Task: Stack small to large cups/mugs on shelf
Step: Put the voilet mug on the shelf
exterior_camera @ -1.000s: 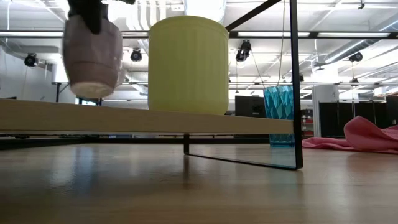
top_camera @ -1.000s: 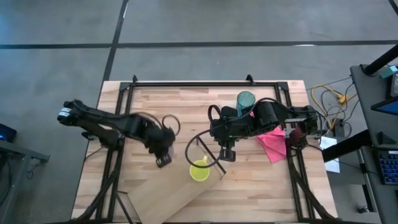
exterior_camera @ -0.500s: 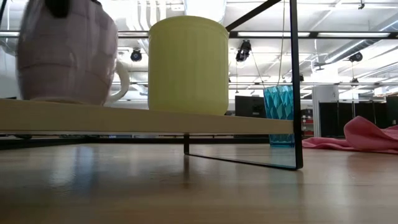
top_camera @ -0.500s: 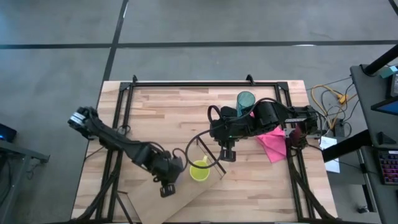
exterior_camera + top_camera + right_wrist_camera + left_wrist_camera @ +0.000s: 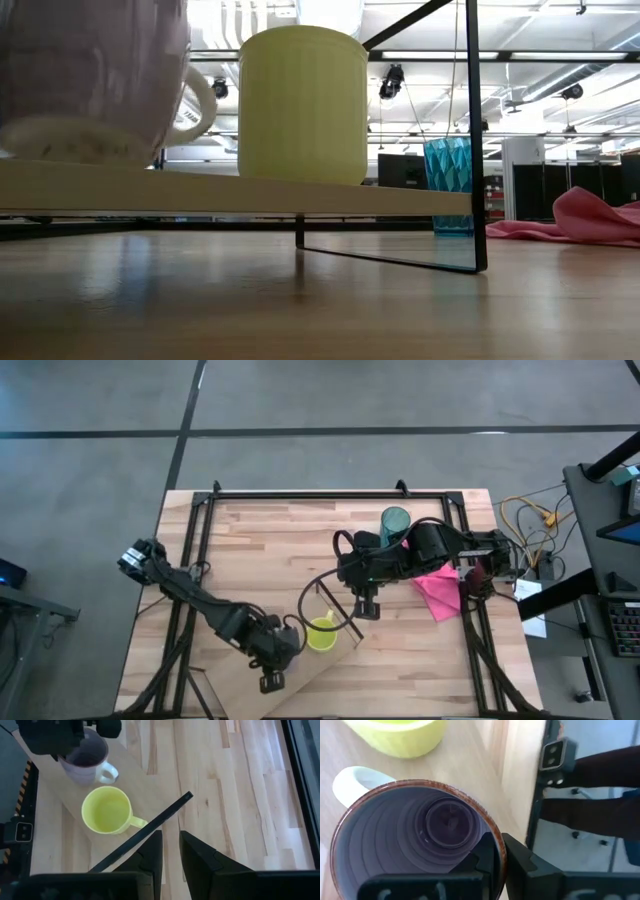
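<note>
My left gripper (image 5: 283, 645) is shut on the purple mug (image 5: 85, 760), which has a white handle (image 5: 107, 772). The mug stands upright on the shelf board (image 5: 310, 682), left of the yellow mug (image 5: 320, 633); its base (image 5: 75, 155) is at the board's top. The yellow mug stands on the board (image 5: 230, 190) by its base. The teal tumbler (image 5: 395, 520) stands on the tabletop at the far right. My right gripper (image 5: 365, 607) hovers empty over the shelf's dark metal frame (image 5: 145, 832), its fingers a narrow gap apart. My left gripper holds the purple mug's rim (image 5: 496, 845) on the side away from the handle, one finger (image 5: 482, 865) inside the mug and one (image 5: 525, 867) outside. The fingers come from above, pointing down. The mug is upright, its base at the shelf board's top.
A pink cloth (image 5: 437, 588) lies on the table partly under the right arm, and also shows in the low view (image 5: 600, 220). The metal frame (image 5: 470, 130) stands upright at the shelf's right end. A dark rail frame (image 5: 330, 493) runs round the table.
My left gripper has carried the purple mug toward the table's near edge and down to the shelf board, ending just left of the yellow mug. It has stayed shut on the mug, which has stayed upright. The right arm has kept still.
</note>
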Motion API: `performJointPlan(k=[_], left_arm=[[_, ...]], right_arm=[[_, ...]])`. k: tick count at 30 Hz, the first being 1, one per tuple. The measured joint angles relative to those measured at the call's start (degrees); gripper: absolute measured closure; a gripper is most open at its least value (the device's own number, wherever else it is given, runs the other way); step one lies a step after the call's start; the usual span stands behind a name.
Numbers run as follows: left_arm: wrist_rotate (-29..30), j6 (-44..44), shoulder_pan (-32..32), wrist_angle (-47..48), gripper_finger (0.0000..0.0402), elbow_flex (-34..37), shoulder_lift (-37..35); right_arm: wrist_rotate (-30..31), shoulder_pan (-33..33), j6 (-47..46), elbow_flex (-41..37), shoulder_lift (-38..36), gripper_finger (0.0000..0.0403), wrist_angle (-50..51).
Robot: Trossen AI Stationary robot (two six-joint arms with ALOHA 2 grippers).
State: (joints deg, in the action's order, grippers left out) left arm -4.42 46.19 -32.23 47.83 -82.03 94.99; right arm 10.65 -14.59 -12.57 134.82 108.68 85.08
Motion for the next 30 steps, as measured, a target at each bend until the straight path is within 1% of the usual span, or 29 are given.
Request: performJointPlan(k=[9,14,25,27,30], left_arm=[[0.3,0.1,-2.1,6.5,0.0400,-5.1,4.3],[1.5,0.2,-2.4,10.3,0.0400,-8.4,6.9],[1.7,1.5,-2.3,10.2,0.0400,-8.7,8.0],[1.7,1.6,-2.3,10.1,0.0394,-8.6,8.0],[1.9,1.6,-2.2,9.9,0.0374,-8.4,8.1]], right_arm=[[0.0,0.0,1.3,0.0,0.0,0.0344,0.0],[0.0,0.0,1.3,0.0,0.0,0.0344,0.0],[0.0,0.0,1.3,0.0,0.0,0.0344,0.0],[0.0,0.0,1.3,0.0,0.0,0.0344,0.0],[0.0,0.0,1.3,0.0,0.0,0.0344,0.0]])
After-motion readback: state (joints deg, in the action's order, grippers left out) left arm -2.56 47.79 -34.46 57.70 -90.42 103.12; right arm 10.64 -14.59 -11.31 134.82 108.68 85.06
